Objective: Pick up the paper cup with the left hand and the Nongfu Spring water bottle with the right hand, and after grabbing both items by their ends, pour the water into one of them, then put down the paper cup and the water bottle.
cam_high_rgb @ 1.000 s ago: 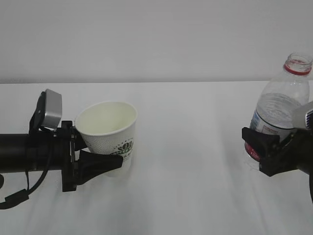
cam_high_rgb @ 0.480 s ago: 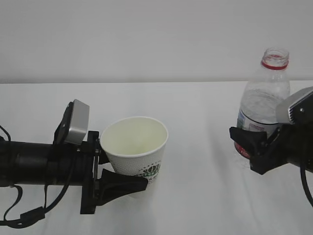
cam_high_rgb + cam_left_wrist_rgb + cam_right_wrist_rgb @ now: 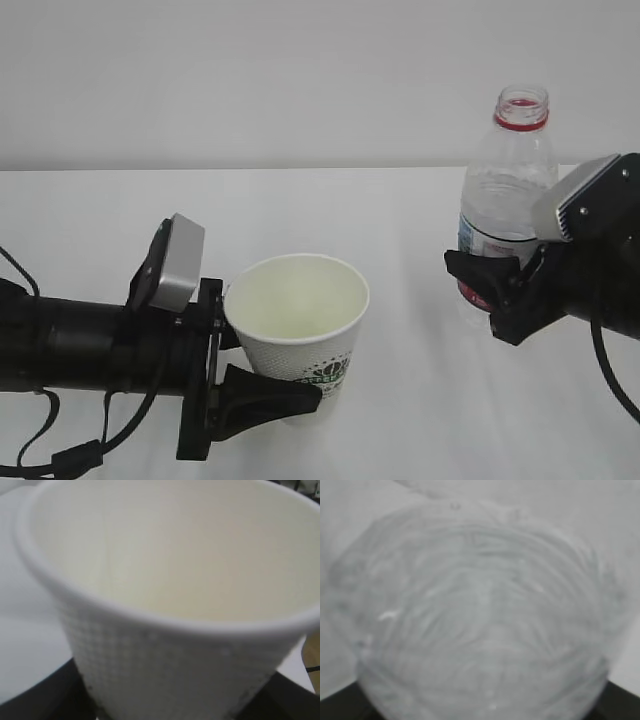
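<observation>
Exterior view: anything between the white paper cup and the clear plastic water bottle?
Nothing. In the exterior view only bare white table lies between the white paper cup and the clear plastic water bottle.

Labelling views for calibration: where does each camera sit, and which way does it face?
Exterior: across the table, facing the wall; shows both arms, left gripper on the paper cup, right gripper on the water bottle.
Left wrist: on the left arm, looking into the cup; dark gripper parts at the bottom corners.
Right wrist: on the right arm, facing the bottle close-up, blurred.
Shared: cup in exterior and left wrist; bottle in exterior and right wrist.
</observation>
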You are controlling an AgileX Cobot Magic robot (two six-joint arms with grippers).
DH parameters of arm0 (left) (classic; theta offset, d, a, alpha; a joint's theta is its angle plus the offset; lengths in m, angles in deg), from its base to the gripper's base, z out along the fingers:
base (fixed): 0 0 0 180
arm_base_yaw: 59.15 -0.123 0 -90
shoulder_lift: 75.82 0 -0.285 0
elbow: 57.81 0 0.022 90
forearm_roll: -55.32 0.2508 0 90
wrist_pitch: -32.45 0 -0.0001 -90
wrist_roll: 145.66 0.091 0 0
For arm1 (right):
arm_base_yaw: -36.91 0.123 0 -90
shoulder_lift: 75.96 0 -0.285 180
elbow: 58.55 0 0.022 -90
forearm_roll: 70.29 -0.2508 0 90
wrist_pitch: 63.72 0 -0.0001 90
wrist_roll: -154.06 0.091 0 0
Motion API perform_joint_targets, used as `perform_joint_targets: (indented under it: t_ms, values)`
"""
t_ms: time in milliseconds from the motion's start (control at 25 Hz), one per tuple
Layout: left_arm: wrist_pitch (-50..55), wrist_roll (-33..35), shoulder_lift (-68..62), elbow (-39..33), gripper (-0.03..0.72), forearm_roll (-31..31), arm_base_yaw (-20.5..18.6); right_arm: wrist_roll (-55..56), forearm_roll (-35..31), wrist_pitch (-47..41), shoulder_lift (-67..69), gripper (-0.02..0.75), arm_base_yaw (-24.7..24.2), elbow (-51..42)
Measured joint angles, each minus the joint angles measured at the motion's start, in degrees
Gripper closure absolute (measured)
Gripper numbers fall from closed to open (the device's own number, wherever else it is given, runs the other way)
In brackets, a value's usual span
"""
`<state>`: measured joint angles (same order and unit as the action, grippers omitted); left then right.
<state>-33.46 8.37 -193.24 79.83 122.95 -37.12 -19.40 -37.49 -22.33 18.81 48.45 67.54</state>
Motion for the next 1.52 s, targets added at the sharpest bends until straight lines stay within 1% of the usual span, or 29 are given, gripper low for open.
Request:
perform_joint_targets:
  t_ms: [360,640,760,840,920,1040,1240,1520]
  values:
    - [0.0,0.0,0.0,0.0,0.181,-2.31,2.09,2.56,5.66,-0.6,0.0,0.244,0.0,2.94]
    - [0.0,0.0,0.0,0.0,0.181,-3.04,4.49,3.13,7.96,-0.6,0.0,0.244,0.13,3.27]
    - [0.0,0.0,0.0,0.0,0.181,-3.12,5.44,3.15,8.19,-1.36,0.0,0.244,1.92,3.56]
    - [0.0,0.0,0.0,0.0,0.181,-3.27,5.88,2.88,8.58,-4.06,0.0,0.244,3.86,4.79]
    - [0.0,0.0,0.0,0.0,0.181,-3.26,6.13,2.66,8.8,-6.5,0.0,0.244,5.26,6.09]
    - [0.0,0.0,0.0,0.0,0.181,-3.26,6.13,2.43,9.03,-6.95,0.0,0.244,5.64,7.67]
    - [0.0,0.0,0.0,0.0,0.181,-3.26,6.13,2.43,13.73,-7.17,0.0,0.244,5.72,10.23]
    - [0.0,0.0,0.42,0.0,0.181,-3.26,6.13,1.5,17.35,-7.43,0.0,0.244,5.72,12.37]
